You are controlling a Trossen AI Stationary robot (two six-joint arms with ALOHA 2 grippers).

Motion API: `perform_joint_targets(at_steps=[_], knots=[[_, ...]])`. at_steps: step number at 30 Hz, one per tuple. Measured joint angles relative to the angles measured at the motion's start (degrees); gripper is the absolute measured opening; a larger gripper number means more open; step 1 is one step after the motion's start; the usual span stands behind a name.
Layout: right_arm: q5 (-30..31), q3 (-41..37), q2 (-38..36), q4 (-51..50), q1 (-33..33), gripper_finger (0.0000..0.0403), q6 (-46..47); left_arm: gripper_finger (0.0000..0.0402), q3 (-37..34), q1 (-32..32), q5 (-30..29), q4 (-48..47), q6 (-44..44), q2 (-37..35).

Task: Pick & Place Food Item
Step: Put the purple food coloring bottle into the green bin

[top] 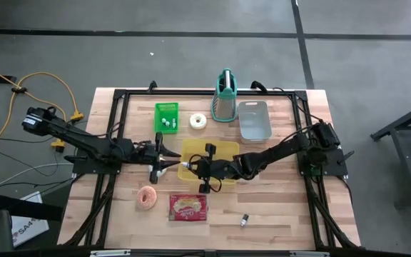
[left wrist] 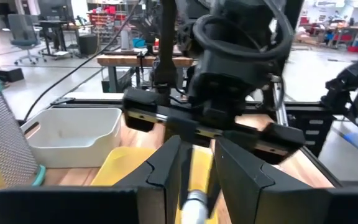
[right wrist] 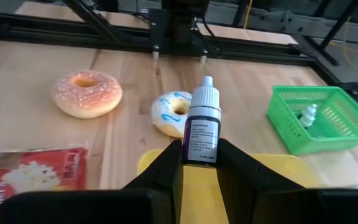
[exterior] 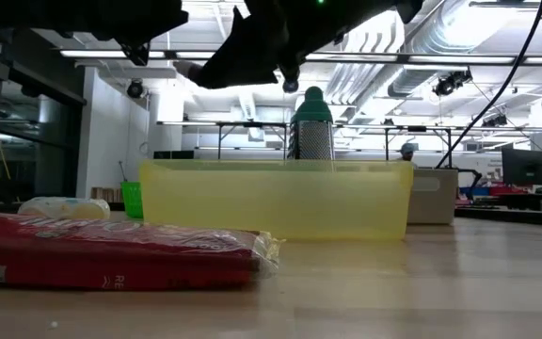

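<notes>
My right gripper (right wrist: pixel 201 149) is shut on a small dark dropper bottle (right wrist: pixel 202 121) with a white cap. It hangs over the left end of the yellow bin (top: pixel 223 148). My left gripper (left wrist: pixel 199 143) faces it from the table's left, higher up. Its fingers stand a little apart, and I see nothing held between them. On the table below lie a white donut with blue stripes (right wrist: pixel 174 112), a pink sprinkled donut (right wrist: pixel 86 93) and a red snack packet (right wrist: pixel 30 171). My right gripper pinches the lower part of the bottle's body (right wrist: pixel 201 155) between its two fingers. The fingers come from the table's right, slanting down. The bottle sticks out past the fingertips, cap end away from the gripper, and is lifted clear above the bin.
A green basket (top: pixel 166 116) holding small white bottles stands at the far left. A green-handled grater (top: pixel 225 96) and a grey tub (top: pixel 254 120) stand behind the bin, beside a white ring (top: pixel 198 121). Another small bottle (top: pixel 245 221) lies near the front edge.
</notes>
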Motion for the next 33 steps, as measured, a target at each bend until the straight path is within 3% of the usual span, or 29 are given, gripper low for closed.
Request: perform_joint_targets(at_steps=[12,26,33], knots=[[2.79,0.09,-3.88,-1.63,0.04,0.0071,-2.66,0.0096,0.0,-0.95,-0.63,-7.66,-0.14,-3.81],[2.66,0.04,-5.18,-1.53,0.26,0.0071,-3.55,0.0096,0.0,-0.69,-0.68,-7.77,-1.05,-3.91],[2.65,0.02,-5.18,-1.48,0.26,0.0071,-3.57,0.0137,0.0,-0.69,-0.68,-8.05,-1.16,-3.89]])
